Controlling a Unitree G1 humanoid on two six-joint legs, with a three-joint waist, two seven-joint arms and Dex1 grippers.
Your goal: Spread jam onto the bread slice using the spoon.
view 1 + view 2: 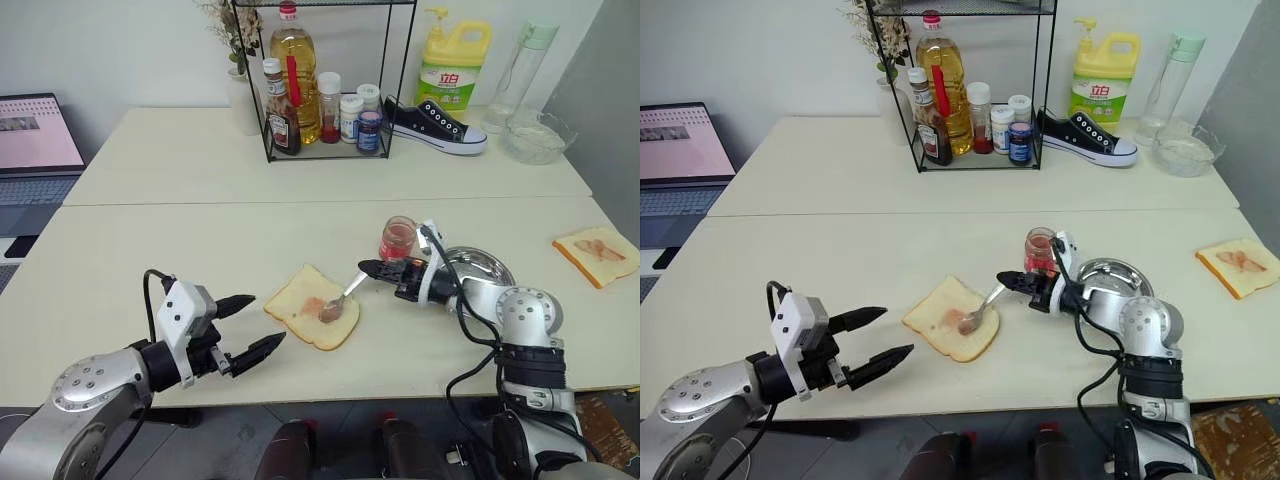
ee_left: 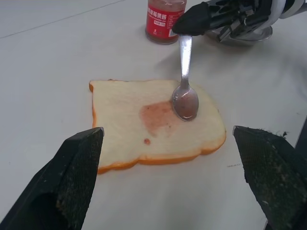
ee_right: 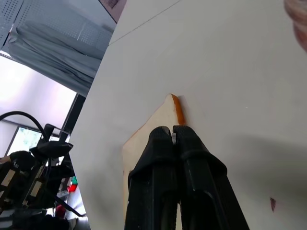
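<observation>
Nearest, the left gripper [image 1: 262,323] hovers low over the bench [image 1: 150,240], jaws spread wide and empty, aimed at the bread slice [image 1: 311,306] just beyond. The slice lies flat with a pink smear at its centre. The right gripper [image 1: 370,270] reaches in from the far side, angled slightly down, jaws clamped on the spoon [image 1: 340,300], whose bowl rests on the bread. Behind it stands the jam [image 1: 397,239] jar.

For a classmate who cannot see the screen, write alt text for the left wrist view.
The right tool, shut on a silver spoon, rests its bowl on a bread slice beside a pink jam smear. A jam jar stands behind; the left tool's open black fingers frame the foreground.
</observation>
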